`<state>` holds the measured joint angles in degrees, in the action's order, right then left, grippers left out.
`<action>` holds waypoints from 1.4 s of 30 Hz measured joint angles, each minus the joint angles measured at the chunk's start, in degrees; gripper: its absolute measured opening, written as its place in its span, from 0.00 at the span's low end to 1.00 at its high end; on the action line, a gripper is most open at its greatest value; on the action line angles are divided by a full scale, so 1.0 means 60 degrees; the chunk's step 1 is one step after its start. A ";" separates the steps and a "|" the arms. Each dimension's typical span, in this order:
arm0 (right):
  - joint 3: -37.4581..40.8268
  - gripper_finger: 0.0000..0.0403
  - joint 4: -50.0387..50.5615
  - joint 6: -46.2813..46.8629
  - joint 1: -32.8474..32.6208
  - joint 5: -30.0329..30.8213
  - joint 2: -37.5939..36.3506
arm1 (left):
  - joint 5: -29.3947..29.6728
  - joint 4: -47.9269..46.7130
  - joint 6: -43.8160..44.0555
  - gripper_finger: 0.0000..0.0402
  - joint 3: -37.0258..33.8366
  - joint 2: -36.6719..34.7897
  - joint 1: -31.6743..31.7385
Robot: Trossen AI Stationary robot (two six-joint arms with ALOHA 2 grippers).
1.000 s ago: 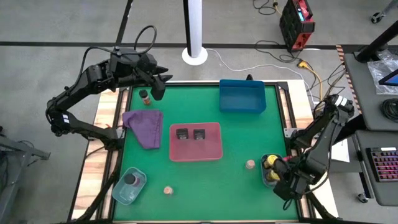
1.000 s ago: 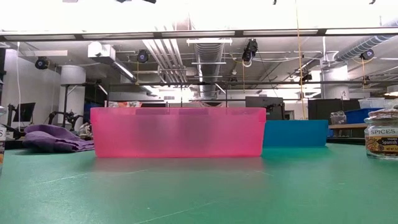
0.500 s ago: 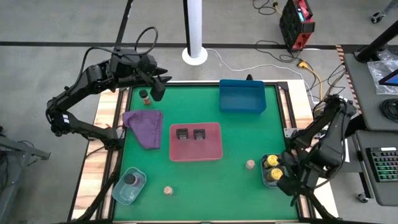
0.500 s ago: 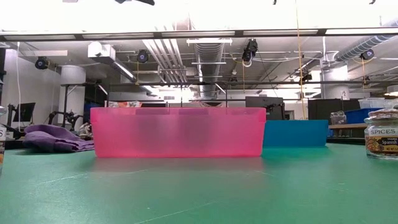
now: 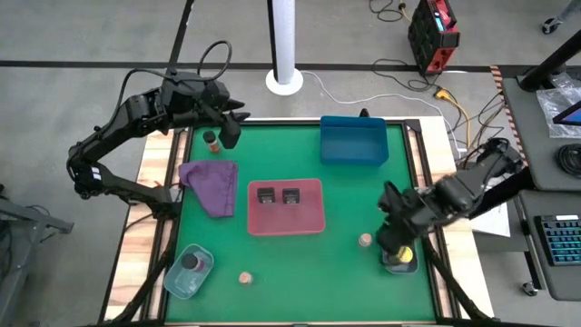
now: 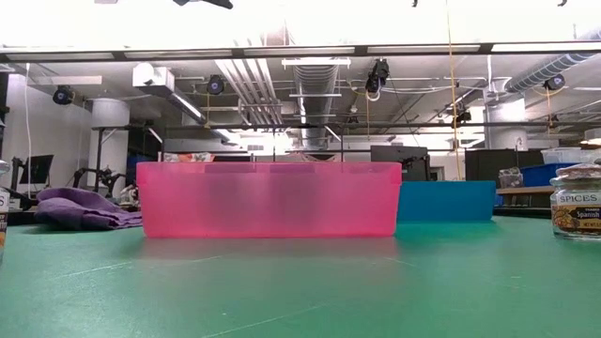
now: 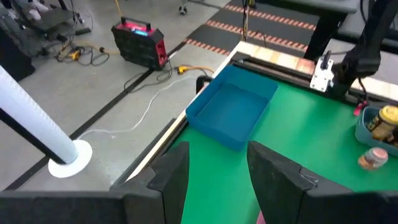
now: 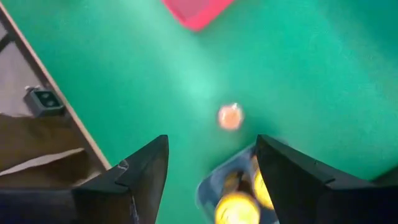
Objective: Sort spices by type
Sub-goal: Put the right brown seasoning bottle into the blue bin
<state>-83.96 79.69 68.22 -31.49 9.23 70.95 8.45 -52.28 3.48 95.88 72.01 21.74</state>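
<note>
In the high view two black square tins [image 5: 278,194] stand in the red tray [image 5: 310,221]. One dark brownish shaker [image 5: 212,141] stands at the table's far left, and my partly open left gripper [image 5: 233,125] [image 7: 217,154] hovers beside it. The other shaker [image 5: 192,262] sits in the grey-blue tray [image 5: 178,282]. Two pale tan jars [image 5: 245,277] [image 5: 365,241] stand on the mat. My partly open right gripper [image 5: 388,238] [image 8: 212,143] hangs over the small tray [image 5: 400,266] holding the yellow-capped jars [image 8: 238,205], next to a tan jar [image 8: 230,116].
A purple cloth [image 5: 211,186] lies left of the red tray, and a blue tray [image 5: 354,141] sits at the far edge. The low view shows the pink tray wall [image 6: 268,199] and a spice jar [image 6: 575,205] at the right. Bare green mat lies along the near edge.
My right arm has swung in from the table's near right corner toward the left and far side, so its gripper now hangs over the small tray with the yellow-capped jars. The left arm and all the jars have stayed put.
</note>
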 joint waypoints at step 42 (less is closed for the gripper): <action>0.5399 0.67 -0.5284 -0.7516 0.1002 -0.2367 0.1794 | 0.0749 -0.1318 0.2110 0.36 0.0000 -0.2590 -0.1851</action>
<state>-51.57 47.99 23.13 -25.47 -4.97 81.71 12.94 -60.18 16.14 95.88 56.47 10.63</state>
